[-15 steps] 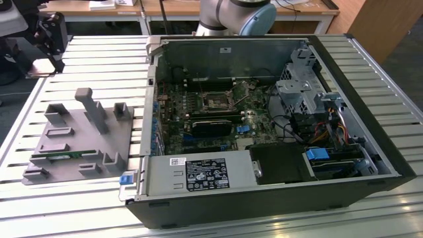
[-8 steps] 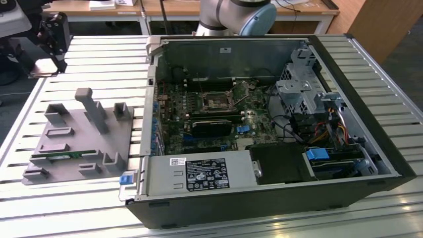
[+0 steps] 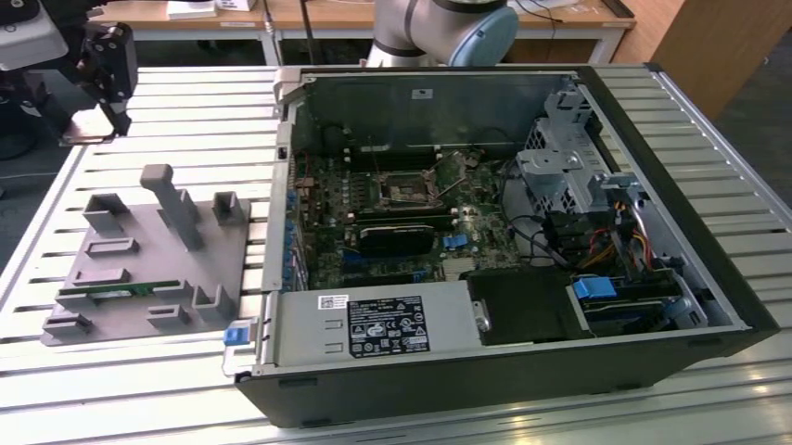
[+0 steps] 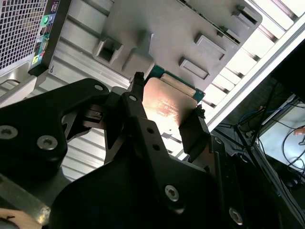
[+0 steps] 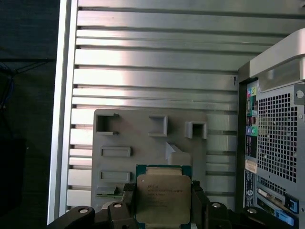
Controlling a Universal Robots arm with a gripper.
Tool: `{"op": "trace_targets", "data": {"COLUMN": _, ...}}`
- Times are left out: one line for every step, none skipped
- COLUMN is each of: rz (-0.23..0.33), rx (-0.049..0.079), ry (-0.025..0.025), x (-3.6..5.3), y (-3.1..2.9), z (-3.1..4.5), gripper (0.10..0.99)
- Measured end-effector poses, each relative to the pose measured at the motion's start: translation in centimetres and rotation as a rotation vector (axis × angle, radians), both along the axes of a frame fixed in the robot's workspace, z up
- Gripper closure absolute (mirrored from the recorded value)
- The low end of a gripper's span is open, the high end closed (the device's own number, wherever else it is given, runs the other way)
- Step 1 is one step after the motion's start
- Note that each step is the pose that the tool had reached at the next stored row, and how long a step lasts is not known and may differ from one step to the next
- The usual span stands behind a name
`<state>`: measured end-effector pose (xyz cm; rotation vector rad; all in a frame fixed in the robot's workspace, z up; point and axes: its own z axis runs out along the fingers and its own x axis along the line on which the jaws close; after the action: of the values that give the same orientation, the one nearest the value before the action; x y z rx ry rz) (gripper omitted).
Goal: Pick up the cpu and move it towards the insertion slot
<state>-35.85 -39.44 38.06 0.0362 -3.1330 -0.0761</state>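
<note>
The claw [image 5: 162, 191] is closed on the cpu [image 5: 163, 202]. Its two black fingers [image 4: 136, 102] press against opposite edges of the chip, which sits flat between them and is lifted off everything below.

The chip is a square with a dull silvery metal lid that has rounded corners. A thin green board rims it on all sides. In the second wrist view the lid catches a warm, pinkish glare. The fingers are matt black plates with visible screw heads.

Just beneath the claw lies a grey moulded tray [image 5: 143, 129], smooth and plasticky, with raised brackets and shallow rectangular pockets. A thin green memory stick [image 3: 124, 290] rests in one of its grooves. The tray sits on a surface [image 5: 152, 67] of ribbed, brushed aluminium slats that throw bright streaks.

Beside the tray, further from the claw, stands an open black computer case [image 3: 693, 232]. Its perforated rear panel [image 5: 276, 133] shows in the first wrist view. The insertion slot [image 3: 406, 188] is well apart from the claw, on the board inside the case. It is a small square with a shiny metal frame and a dark centre.

In the first wrist view the edge of the picture cuts off the chip's nearest edge. The claw's body hides one corner of the chip in the second wrist view. The slot's inner detail is too small to make out.
</note>
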Motion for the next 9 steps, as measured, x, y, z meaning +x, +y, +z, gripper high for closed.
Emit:
{"op": "trace_targets", "data": {"rz": 0.0, "rx": 0.0, "ry": 0.0001, "x": 0.05, "y": 0.0, "z": 0.0, "gripper": 0.541}}
{"op": "trace_targets", "data": {"rz": 0.0, "rx": 0.0, "ry": -0.0001, "x": 0.1, "y": 0.0, "z": -0.01, "gripper": 0.541}}
{"op": "trace_targets", "data": {"rz": 0.0, "rx": 0.0, "ry": 0.0, "x": 0.15, "y": 0.0, "z": 0.0, "gripper": 0.541}}
{"op": "trace_targets", "data": {"rz": 0.0, "rx": 0.0, "ry": 0.0, "x": 0.21, "y": 0.0, "z": 0.0, "gripper": 0.541}}
{"op": "trace_targets", "data": {"rz": 0.0, "rx": 0.0, "ry": 0.0, "x": 0.26, "y": 0.0, "z": 0.0, "gripper": 0.541}}
{"op": "trace_targets", "data": {"rz": 0.0, "rx": 0.0, "ry": 0.0, "x": 0.3, "y": 0.0, "z": 0.0, "gripper": 0.541}}
{"op": "trace_targets", "data": {"rz": 0.0, "rx": 0.0, "ry": -0.0001, "x": 0.35, "y": 0.0, "z": -0.01, "gripper": 0.541}}
{"op": "trace_targets", "data": {"rz": 0.0, "rx": 0.0, "ry": 0.0, "x": 0.4, "y": 0.0, "z": 0.0, "gripper": 0.541}}
{"op": "trace_targets", "data": {"rz": 0.0, "rx": 0.0, "ry": 0.0, "x": 0.44, "y": 0.0, "z": 0.0, "gripper": 0.541}}
